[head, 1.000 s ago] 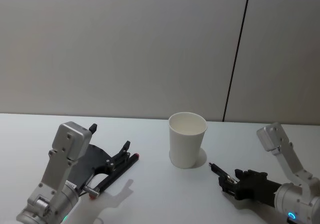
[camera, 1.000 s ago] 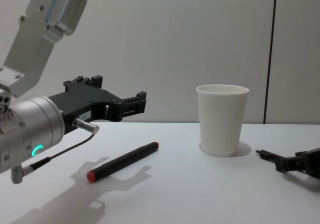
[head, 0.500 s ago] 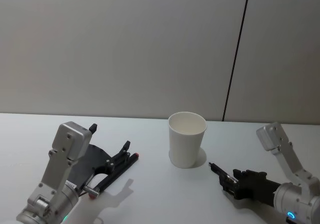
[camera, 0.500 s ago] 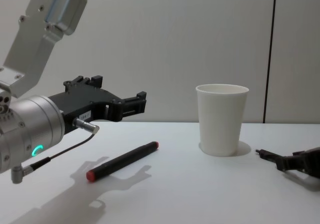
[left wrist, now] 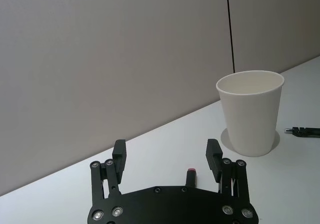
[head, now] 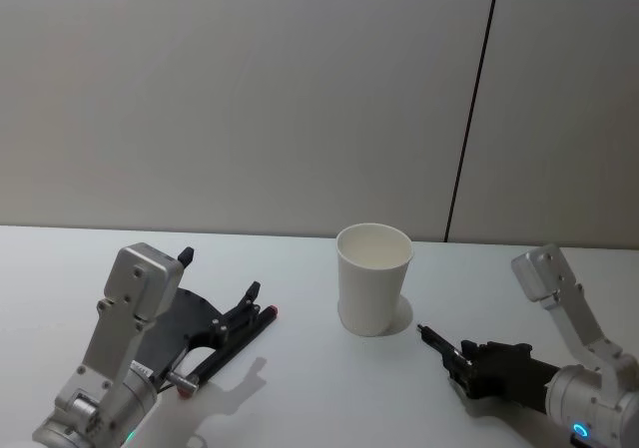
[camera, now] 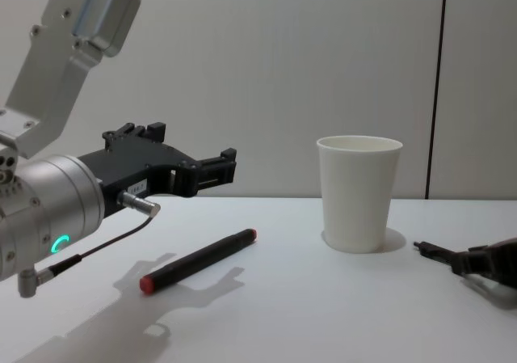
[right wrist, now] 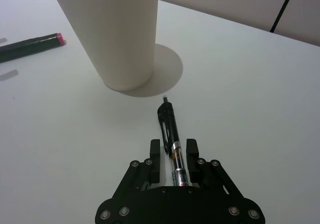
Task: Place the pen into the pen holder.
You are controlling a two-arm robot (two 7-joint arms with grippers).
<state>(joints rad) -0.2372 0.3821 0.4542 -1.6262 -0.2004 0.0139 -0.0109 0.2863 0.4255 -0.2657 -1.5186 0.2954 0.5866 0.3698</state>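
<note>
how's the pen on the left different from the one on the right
The left pen lies loose on the table below the open left end effector; the right pen lies between the right end effector's fingers, not yet clamped. The left pen is thicker, plain black with red ends; the right pen is slimmer, with a clip and a clear section. Both are dark and outside the cup.

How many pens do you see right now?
2. A red-tipped pen lies on the table below the open left end effector; a black clip pen sits at the right end effector, tip toward the white cup.
</note>
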